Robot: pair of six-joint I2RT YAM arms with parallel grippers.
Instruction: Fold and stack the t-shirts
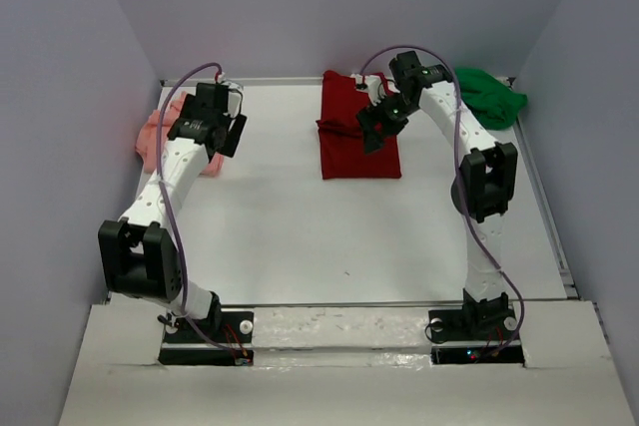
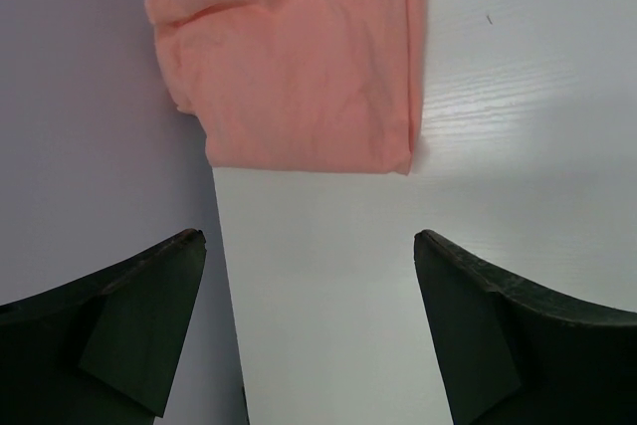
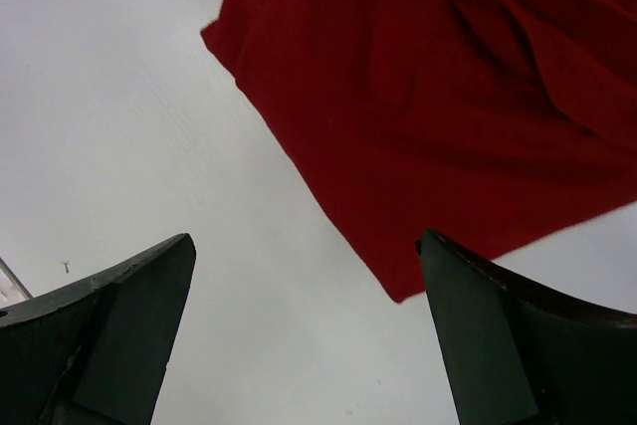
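Right fingers (image 3: 109, 325) are spread wide and empty over the red shirt (image 1: 341, 159), which runs lengthwise to the desk's (image 1: 300, 236) far edge. Left fingers (image 2: 139, 325), also apart, sit by the pink shirt (image 2: 299, 57) at the left edge.

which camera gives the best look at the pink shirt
Left wrist view: the pink shirt lies folded in plain sight, edges clear. In the top view it is partly hidden behind the left arm. The right wrist view misses it.
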